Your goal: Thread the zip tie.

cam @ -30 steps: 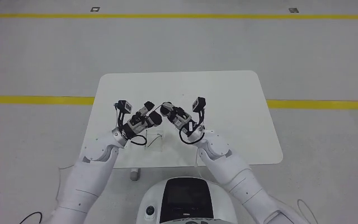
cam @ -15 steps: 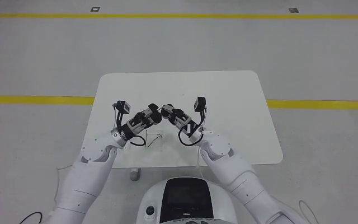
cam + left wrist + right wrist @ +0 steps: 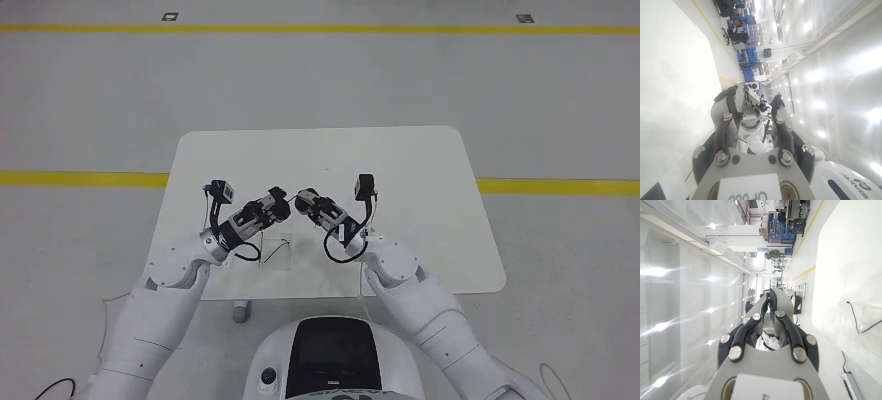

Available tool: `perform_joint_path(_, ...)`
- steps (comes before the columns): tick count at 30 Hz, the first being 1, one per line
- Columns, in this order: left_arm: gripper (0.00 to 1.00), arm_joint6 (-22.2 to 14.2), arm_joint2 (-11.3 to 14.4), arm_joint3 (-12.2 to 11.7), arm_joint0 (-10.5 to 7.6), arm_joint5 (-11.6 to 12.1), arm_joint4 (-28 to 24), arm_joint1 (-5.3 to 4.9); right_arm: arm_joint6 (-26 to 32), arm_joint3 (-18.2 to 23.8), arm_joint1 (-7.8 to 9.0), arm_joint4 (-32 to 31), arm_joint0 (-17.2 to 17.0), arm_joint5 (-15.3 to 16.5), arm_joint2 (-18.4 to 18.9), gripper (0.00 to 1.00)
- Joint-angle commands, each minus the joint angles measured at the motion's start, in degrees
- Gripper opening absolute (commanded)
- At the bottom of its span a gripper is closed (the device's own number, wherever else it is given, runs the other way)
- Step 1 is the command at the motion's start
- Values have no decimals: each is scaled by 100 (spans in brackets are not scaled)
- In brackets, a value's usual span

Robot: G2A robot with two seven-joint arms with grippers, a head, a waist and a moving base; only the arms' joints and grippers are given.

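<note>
The left tool (image 3: 277, 207) (image 3: 752, 96) stands open above the white surface (image 3: 400, 170), its two dark fingers (image 3: 779, 109) spread wide; in the left wrist view the right tool sits in the gap between them, tip towards tip; the right tool (image 3: 303, 203) (image 3: 770, 294) is closed, its ribbed pads pressed together, with the thin zip tie at their tip; in the top view the two tools nearly meet a little left of the middle of the surface, just beside one another.

The zip tie (image 3: 284, 243) (image 3: 854, 317) is a thin black strand at the right tool's tip, reaching toward the left tool; two other dark strands lie on the surface, on a clear plastic sheet (image 3: 272, 252) (image 3: 865, 313); from above, these lie on the robot's side of both tools, near the front edge and between the two forearms; in the right wrist view they lie off to one side of the closed fingers, apart from them; neither tool touches them there.
</note>
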State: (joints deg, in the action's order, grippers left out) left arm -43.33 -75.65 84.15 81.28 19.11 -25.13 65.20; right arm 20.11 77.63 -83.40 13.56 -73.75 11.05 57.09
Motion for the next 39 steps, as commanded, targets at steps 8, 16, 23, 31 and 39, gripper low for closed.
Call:
perform_joint_path(8,33,19,19,6,7,-17,38,-29,-63,-6,11,-298,10,13,-23,0)
perform_joint_path(16,27,21,69,-5,-12,-23,50,-46,-94,36,29,-572,-6,-5,-32,0)
perform_joint_path(23,25,3,101,-5,-23,-102,16,-64,-160,63,36,-769,-8,46,-46,0)
perform_joint_path(31,19,18,126,18,-28,-162,45,-87,-196,109,54,-1051,-22,19,-56,0)
perform_joint_path(39,16,39,143,2,-29,-161,57,-108,-157,125,61,-1204,-23,103,-95,0)
